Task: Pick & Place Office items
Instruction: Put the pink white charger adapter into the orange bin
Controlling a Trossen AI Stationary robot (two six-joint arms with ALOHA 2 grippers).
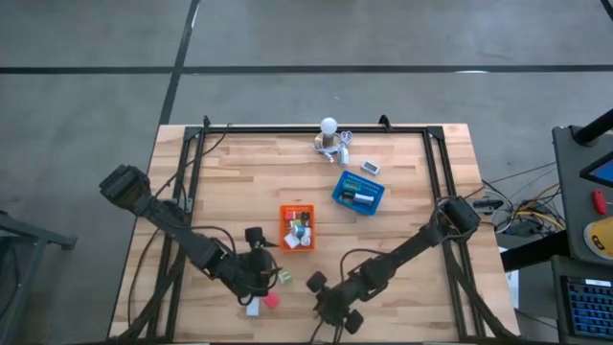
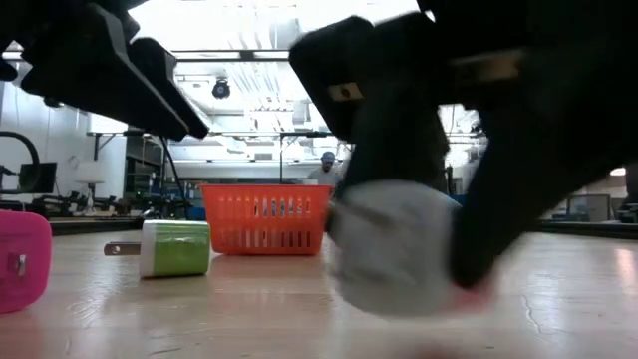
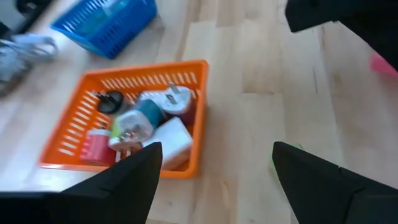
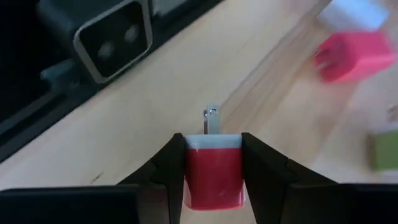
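Clamped between the right gripper's (image 4: 212, 171) two dark fingers is a small red charger plug (image 4: 213, 176), blocky, with a white end cap and metal prongs pointing outward. That gripper sits low at the near edge of the pale wooden table (image 1: 402, 201), its jaws pressed against the plug's sides.

Just beside it on the tabletop lie three loose pieces: a pink block (image 4: 354, 55), a white one (image 1: 253, 309) touching the pink, and a green-and-white charger (image 2: 174, 248) lying on its side with prongs out.

Left gripper (image 3: 211, 168) hovers above these, jaws spread wide and holding nothing, its wrist camera looking toward the orange tray.

Orange tray (image 1: 284, 211), a slotted plastic basket near the table's middle, holds a heap of small pieces: white, teal, red and black ones are visible; the exact count cannot be told. Blue tray (image 1: 343, 197), also slotted plastic, stands well apart, farther back, with a few items inside. Behind it, a white round-bulbed cluster (image 1: 329, 126) with cables rests at the far edge.
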